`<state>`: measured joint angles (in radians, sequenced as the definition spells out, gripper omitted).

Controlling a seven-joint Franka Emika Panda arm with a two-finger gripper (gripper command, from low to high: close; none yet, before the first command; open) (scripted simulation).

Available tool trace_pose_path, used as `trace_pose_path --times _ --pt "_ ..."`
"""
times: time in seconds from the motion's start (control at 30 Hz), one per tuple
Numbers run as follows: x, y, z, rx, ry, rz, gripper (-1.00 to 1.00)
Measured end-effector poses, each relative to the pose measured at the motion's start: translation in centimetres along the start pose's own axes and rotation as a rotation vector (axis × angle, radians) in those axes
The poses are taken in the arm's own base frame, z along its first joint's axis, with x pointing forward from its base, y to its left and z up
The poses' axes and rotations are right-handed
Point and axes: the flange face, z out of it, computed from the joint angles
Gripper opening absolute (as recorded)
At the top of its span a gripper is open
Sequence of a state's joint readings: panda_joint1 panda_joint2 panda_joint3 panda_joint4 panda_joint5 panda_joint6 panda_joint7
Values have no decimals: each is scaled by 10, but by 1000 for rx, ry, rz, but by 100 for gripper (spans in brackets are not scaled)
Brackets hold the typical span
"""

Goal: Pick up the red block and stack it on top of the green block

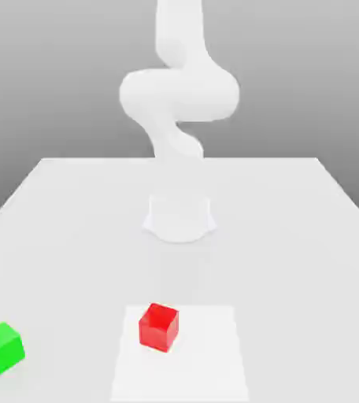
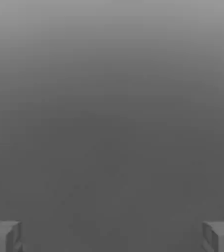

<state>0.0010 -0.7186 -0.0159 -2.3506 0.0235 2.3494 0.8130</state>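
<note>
In the exterior view, going from its left: the green block [image 1: 1,347] sits on the table [image 1: 309,236] near the front corner on that view's left; next comes the red block [image 1: 159,327], resting on a paler square patch [image 1: 206,354] of the tabletop toward the front middle; the two are well apart, and neither is touched by anything; the table to that view's right of the patch shows nothing else.

Behind them the arm [image 1: 179,94] rises from its base [image 1: 179,219] at the middle of the table, curling upward and out of the top of the picture; its hand does not show in this view.

In the hand view the gripper [image 2: 112,236] shows only as two grey fingertips [image 2: 3,236] at opposite edges of the picture, spread wide with nothing between them, so it is open and empty; beyond them lies only plain grey background, with no table or block to be seen, so the hand seems to point away from the work.

My judgement is that the task stands at its very start: the reach toward the red block is the step in hand, and nothing is grasped yet; the next move calls for turning the hand down toward the table, bringing the spread fingers over the red block, and lowering so they straddle it before closing.
</note>
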Motion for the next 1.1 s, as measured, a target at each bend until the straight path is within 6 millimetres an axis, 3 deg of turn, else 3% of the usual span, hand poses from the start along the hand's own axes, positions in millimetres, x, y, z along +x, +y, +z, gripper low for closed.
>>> trace_pose_path --times 0.13,0.27,0.37,0.5,0.63,0.83,0.87,1.1 --pt "-13 31 104 -103 -116 83 0" --pt "-42 73 191 -220 -211 157 0" --pt "-72 112 247 -318 -269 209 0" --pt "-118 170 302 -456 -327 270 0" --pt "-162 232 338 -594 -360 323 0" --pt "-193 268 381 -620 -366 328 0" --pt "-197 272 387 -620 -366 328 -100" --pt "-198 273 388 -620 -366 328 -100"
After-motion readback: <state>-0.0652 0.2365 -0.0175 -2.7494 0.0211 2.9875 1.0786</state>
